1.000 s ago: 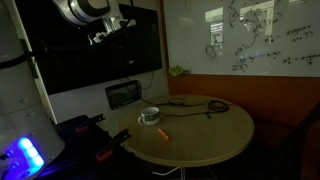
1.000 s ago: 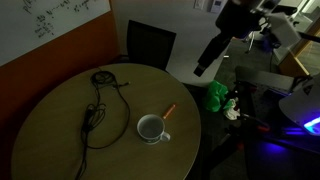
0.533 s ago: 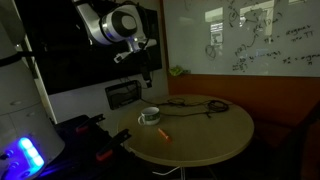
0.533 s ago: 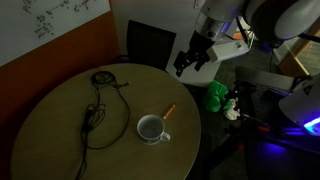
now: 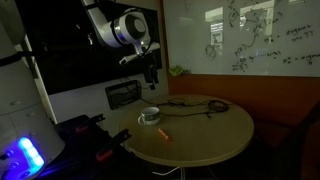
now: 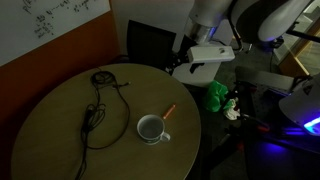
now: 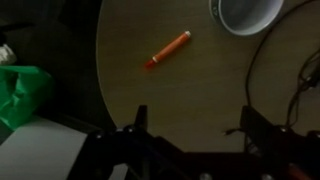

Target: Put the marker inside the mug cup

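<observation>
The orange-red marker [image 5: 164,134] [image 6: 168,111] [image 7: 168,48] lies flat on the round wooden table [image 5: 215,135] [image 6: 50,130], near its edge. The white mug cup [image 5: 149,115] [image 6: 151,128] [image 7: 245,14] stands upright next to it, dark inside and apart from the marker. My gripper [image 5: 151,75] [image 6: 180,66] [image 7: 192,125] hangs in the air well above the table edge, over the marker's side. Its two fingers are spread wide with nothing between them.
A black coiled cable [image 5: 200,104] [image 6: 97,105] [image 7: 290,70] lies across the table beyond the mug. A green object [image 6: 216,96] [image 7: 22,92] sits below the table edge. A dark chair [image 6: 150,42] stands behind the table.
The arm has swung down and in toward the table's edge near the marker and mug. Marker, mug and cable have not moved.
</observation>
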Controlling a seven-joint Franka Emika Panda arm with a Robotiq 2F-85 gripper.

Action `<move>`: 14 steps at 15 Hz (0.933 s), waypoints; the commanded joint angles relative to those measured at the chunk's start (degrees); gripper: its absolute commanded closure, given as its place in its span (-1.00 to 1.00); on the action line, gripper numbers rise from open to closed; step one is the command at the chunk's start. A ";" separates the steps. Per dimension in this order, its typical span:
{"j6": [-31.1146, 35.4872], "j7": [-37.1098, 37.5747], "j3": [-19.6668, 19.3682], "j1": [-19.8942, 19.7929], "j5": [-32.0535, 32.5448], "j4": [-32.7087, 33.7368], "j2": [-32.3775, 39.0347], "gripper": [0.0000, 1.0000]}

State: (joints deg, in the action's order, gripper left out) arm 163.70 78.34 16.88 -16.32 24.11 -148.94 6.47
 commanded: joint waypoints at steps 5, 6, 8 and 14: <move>-2.87 8.57 -1.70 0.93 -0.27 3.26 4.71 -1.00; -2.24 10.93 -2.26 1.10 -0.29 4.51 7.62 -1.00; -0.58 18.21 -5.20 2.81 1.71 7.53 13.21 -1.00; 5.39 16.38 -16.06 15.77 -22.01 19.45 32.09 -1.00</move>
State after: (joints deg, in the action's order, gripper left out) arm 165.78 96.91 2.81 -4.69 12.23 -134.64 31.58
